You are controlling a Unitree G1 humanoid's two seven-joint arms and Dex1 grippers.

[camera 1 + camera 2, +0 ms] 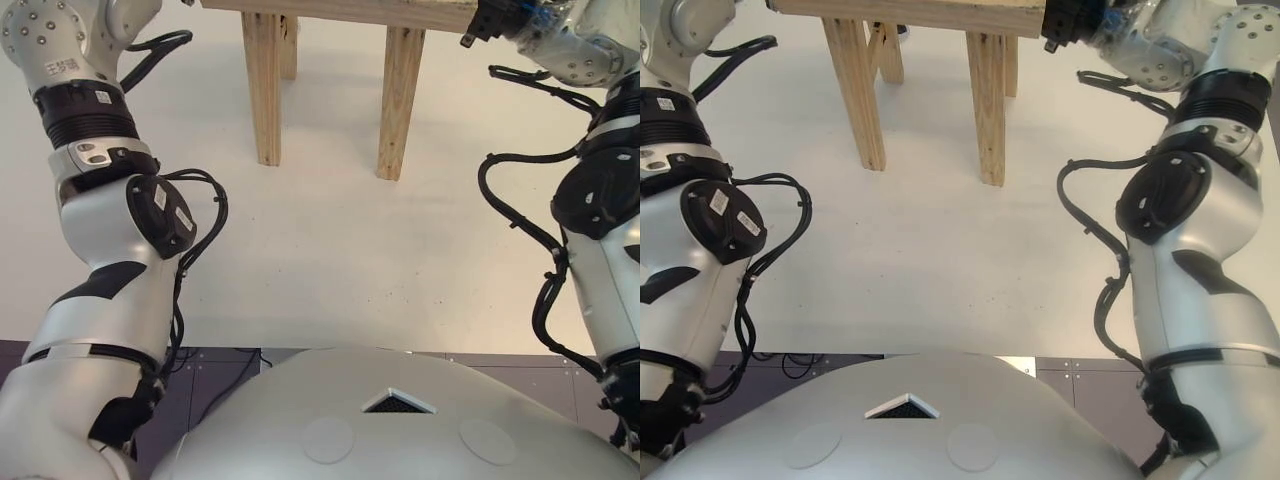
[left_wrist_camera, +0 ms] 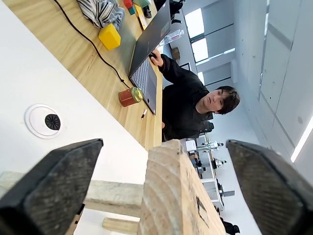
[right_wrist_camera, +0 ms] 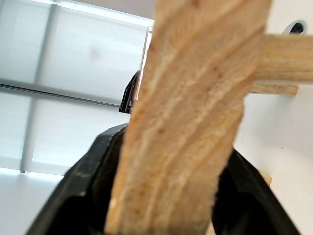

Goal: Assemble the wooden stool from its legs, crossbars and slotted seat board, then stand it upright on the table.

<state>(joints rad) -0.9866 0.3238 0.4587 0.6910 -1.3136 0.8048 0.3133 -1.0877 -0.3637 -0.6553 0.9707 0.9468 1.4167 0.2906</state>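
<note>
Right pincer (image 3: 166,191) clamps seat board (image 1: 350,10) edge at 1 o'clock. Left pincer (image 2: 161,191) spread wide, fingers (image 2: 49,191) straddling board's other end (no contact seen). Stool (image 1: 855,90) upright on table (image 1: 330,270), 12 o'clock. Risk: one-sided pull on release tips stool or loosens legs (image 1: 400,100). No readable writing on wood.

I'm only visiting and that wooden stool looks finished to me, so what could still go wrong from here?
The right gripper is shut on one end of the pale wooden seat board; pulling away before it opens could drag or tip the stool on its light wooden legs. The left gripper stands open around the other end, so a sideways move might knock the board. Either could shove it across the white table.
</note>
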